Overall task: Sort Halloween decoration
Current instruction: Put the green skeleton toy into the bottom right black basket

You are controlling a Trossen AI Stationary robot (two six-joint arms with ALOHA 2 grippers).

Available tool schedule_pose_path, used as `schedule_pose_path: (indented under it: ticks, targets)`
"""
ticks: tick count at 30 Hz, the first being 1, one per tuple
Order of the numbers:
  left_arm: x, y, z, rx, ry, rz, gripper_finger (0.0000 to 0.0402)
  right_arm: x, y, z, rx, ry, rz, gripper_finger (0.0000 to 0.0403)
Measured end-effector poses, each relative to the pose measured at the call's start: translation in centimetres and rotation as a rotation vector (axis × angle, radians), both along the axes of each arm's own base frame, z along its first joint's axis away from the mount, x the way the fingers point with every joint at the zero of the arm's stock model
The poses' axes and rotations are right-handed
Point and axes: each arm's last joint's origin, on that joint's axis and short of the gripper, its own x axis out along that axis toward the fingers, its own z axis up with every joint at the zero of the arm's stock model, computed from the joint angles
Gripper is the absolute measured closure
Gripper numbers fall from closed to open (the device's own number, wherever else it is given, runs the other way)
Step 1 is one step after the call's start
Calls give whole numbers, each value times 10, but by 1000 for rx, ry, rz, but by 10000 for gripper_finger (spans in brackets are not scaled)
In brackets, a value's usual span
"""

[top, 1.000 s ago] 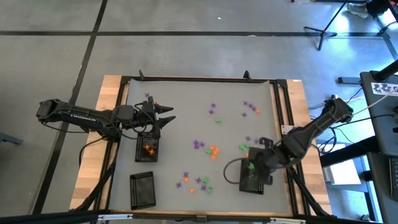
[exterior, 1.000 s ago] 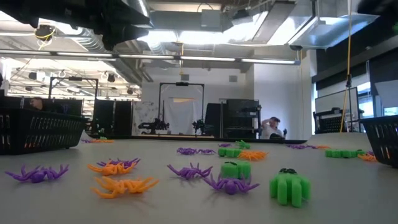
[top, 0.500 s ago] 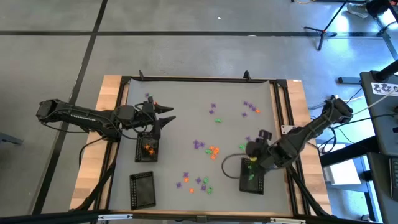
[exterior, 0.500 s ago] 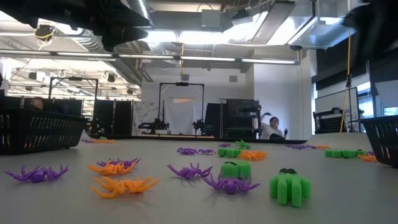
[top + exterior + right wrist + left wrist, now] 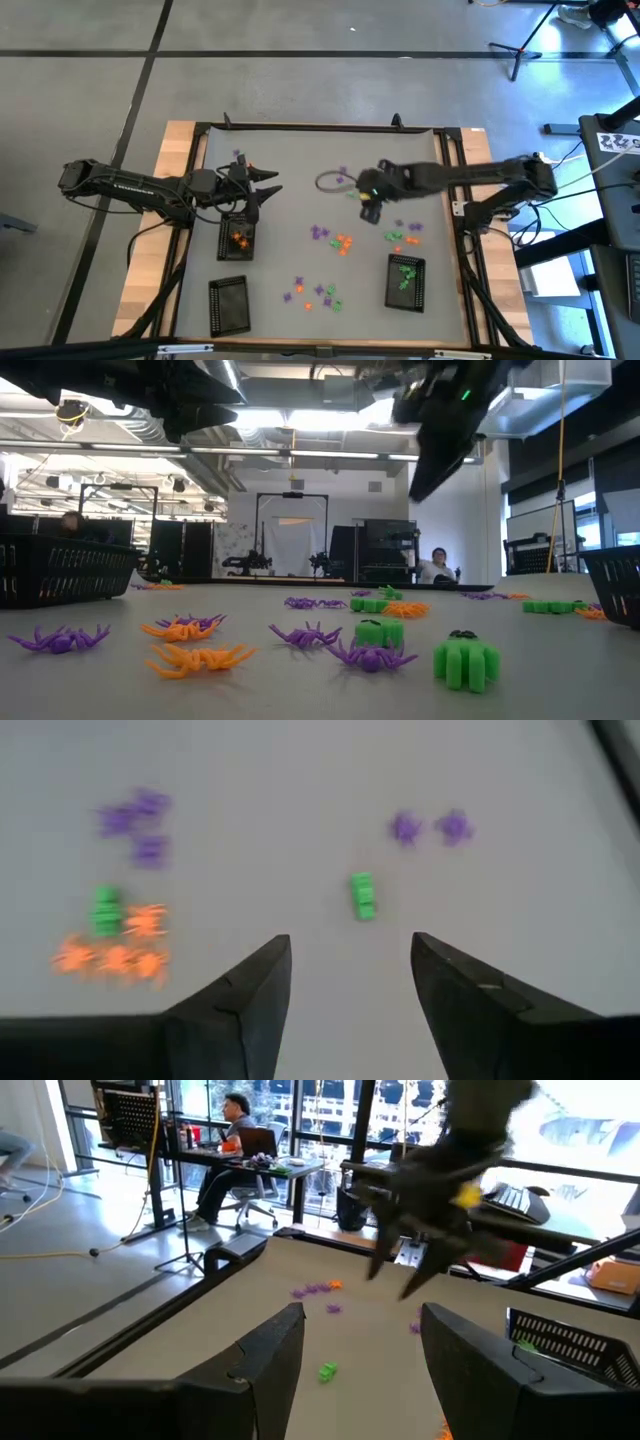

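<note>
Dozens of tiny orange, purple and green trinkets (image 5: 340,241) are lying scattered across the grey tabletop (image 5: 300,170), while some green ones are already sitting in the mesh tray (image 5: 405,282) at the right and orange ones in the tray (image 5: 238,239) at the left, apparently sorted by colour. The right hand (image 5: 350,975), fingers spread and empty, is hovering over a lone green trinket (image 5: 362,896), seemingly lining up a pick. The left hand (image 5: 362,1365), also spread and empty, is waiting by the orange tray.

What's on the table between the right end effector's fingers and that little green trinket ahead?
Nothing: the right wrist view shows bare grey table between the right end effector and the green trinket.
</note>
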Motion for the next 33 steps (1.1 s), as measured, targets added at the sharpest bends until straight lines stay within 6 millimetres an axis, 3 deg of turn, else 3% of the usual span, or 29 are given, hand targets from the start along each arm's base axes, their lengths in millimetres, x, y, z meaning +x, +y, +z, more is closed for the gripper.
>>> schedule_pose_path:
  ticks: [7,14,18,21,27,29,33]
  targets:
    - [0,0,-2,1,21,0,208,29,-49,-57,79,115,25,197]
    - [0,0,-2,1,22,0,208,48,-69,-114,60,198,51,197]
    - [0,0,-2,1,25,0,208,51,-73,-126,60,223,34,205]
    - [0,0,-2,1,26,1,208,50,-71,-126,69,231,48,245]
    - [0,0,-2,4,27,2,208,45,-62,-107,84,206,75,376]
    - [0,0,-2,4,27,2,208,40,-59,-92,83,207,73,387]
    - [0,0,-2,4,27,2,208,25,-45,-53,104,174,45,355]
